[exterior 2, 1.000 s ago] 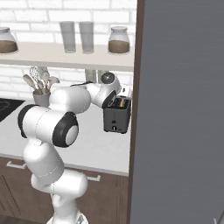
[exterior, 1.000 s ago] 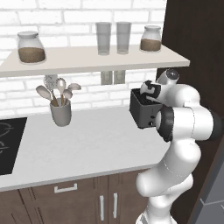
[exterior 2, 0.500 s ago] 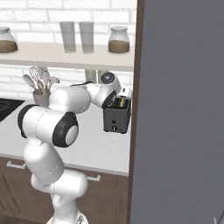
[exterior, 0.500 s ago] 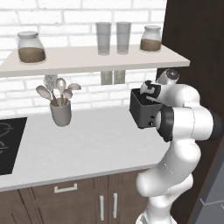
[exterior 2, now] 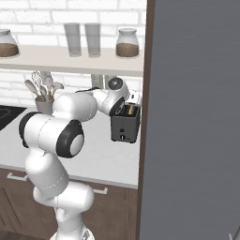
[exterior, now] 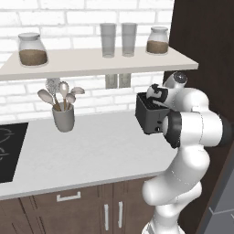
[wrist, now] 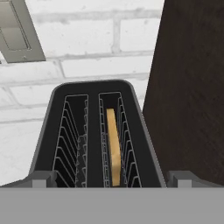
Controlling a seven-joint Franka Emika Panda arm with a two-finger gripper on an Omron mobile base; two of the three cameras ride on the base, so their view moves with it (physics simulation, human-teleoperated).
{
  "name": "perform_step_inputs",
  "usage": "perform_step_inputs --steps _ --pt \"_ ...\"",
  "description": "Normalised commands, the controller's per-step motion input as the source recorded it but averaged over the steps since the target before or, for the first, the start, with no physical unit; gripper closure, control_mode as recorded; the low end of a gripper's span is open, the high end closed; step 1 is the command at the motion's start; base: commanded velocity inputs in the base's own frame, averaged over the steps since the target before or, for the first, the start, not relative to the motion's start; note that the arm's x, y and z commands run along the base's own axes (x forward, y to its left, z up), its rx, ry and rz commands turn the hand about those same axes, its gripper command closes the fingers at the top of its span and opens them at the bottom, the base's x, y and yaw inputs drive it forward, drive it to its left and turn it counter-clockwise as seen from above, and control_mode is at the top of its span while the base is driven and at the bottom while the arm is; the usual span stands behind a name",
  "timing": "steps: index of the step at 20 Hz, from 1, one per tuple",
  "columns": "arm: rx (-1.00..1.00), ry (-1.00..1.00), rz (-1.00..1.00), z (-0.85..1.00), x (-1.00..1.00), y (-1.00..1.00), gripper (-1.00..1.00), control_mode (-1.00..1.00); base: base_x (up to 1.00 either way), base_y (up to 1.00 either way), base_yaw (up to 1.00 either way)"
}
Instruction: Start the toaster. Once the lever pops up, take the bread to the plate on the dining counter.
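One slice of bread (wrist: 113, 146) stands upright in the right-hand slot of the toaster (exterior: 151, 114) at the bench's (exterior: 91, 151) far right end, with the hand (wrist: 112, 183) directly above it, fingers apart and empty (seemingly poised to grasp it).

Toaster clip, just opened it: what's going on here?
The arm has its tool hanging open right above the toaster at the right end of the worktop, holding nothing. The hand view looks straight down into the slots: one slice of bread sits in one slot, the other slot is empty.
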Motion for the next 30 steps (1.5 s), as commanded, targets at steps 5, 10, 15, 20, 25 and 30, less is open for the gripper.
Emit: perform_step_inputs --steps 5,10,15,20,25,30 --pt "0.00 0.00 0.00 0.00 0.00 0.00 -1.00 -1.00 0.00 0.00 0.00" --pt "0.00 0.00 0.00 0.00 0.00 0.00 -1.00 -1.00 0.00 0.00 0.00" --pt "0.00 0.00 0.00 0.00 0.00 0.00 -1.00 -1.00 0.00 0.00 0.00" --pt "0.00 0.00 0.00 0.00 0.00 0.00 -1.00 -1.00 0.00 0.00 0.00" --pt "0.00 0.00 0.00 0.00 0.00 0.00 -1.00 -1.00 0.00 0.00 0.00" --pt "0.00 0.00 0.00 0.00 0.00 0.00 -1.00 -1.00 0.00 0.00 0.00"
